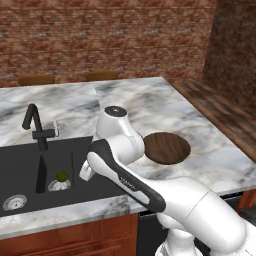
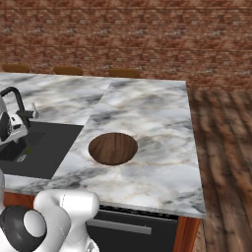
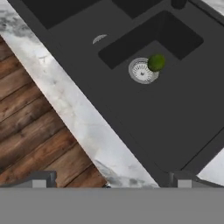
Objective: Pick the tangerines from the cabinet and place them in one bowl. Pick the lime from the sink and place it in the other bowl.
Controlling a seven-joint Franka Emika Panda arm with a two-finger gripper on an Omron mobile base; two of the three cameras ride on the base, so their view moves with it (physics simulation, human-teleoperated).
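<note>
While the white arm [image 1: 150, 192] bends out over the counter from its base, its gripper [image 3: 111, 181] hangs above the near edge of the black sink [image 1: 25, 160], the two dark finger tips set far apart at the bottom corners of the hand view, jaws wide open and holding nothing. Between those tips lie the marble rim and a strip of wooden floor. Down in the basin sits the lime [image 3: 156, 62], a small dark-green ball resting against the round steel drain [image 3: 141, 71], at about two o'clock from the drain's centre in the hand view. From the left base view the same lime [image 1: 61, 176] sits on the far edge of that drain in the smaller right-hand basin, at roughly nine o'clock from the arm's elbow. It is round, so I can make out no long axis and no pointing end; any stem mark is too small to tell. An angular black faucet [image 1: 36, 127] stands behind the sink at about eleven o'clock from the lime. On the marble counter [image 2: 147, 113] to the right, well apart from the sink, lies the dark brown bowl [image 2: 112, 148], upright, shallow and empty.
</note>
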